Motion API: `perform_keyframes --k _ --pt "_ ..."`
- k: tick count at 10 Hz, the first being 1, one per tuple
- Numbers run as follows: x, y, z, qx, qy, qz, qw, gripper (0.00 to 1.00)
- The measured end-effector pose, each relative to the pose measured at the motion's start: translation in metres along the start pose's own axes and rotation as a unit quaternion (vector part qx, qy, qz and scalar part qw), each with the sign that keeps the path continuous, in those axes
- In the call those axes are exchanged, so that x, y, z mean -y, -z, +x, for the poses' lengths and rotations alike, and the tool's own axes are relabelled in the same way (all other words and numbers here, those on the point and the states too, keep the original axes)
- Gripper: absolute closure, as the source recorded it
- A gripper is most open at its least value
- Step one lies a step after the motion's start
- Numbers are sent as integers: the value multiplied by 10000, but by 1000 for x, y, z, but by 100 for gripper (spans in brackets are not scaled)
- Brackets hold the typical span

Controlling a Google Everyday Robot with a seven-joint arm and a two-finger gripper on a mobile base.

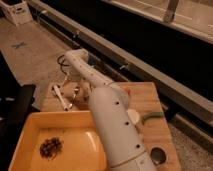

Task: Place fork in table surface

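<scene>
Reaching across a light plank table [145, 97] from its near edge, the white arm [115, 130] of a mobile robot bends at a raised elbow and drops its gripper [81, 90] toward the table's far left corner. The gripper hangs low over the wood, partly hidden behind the arm's own bulk, and whether its jaws stand apart or together cannot be told. The fork [74, 96], a slim silvery utensil, appears to lie flat on the bare table just left of the gripper, its length running toward the near side. Whether the gripper touches it cannot be told. Just beside the fork, farther left, lies a longer white-handled utensil [61, 97], set at a slant, the two drawing close at their near ends. A yellow tray [25, 142] fills the near left part of the table, its far rim near the utensils but apart from them, and a dark clump [51, 148] sits on its floor. On the right side of the table, well apart from the fork, lies a small green item [151, 117]. Beyond the table, a grey floor [40, 55] stretches to a white box [17, 11] at the far left, and a long pale rail [150, 75] runs slantwise past the table's far edge.
</scene>
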Motion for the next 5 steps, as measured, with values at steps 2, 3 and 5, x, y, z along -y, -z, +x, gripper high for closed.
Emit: perform_keyframes --k 2,3,5 --pt "13 7 -2 -100 159 6 9998 20" --pt "19 10 -3 -142 231 2 9996 20" --pt "31 14 -7 -184 361 10 9992 20"
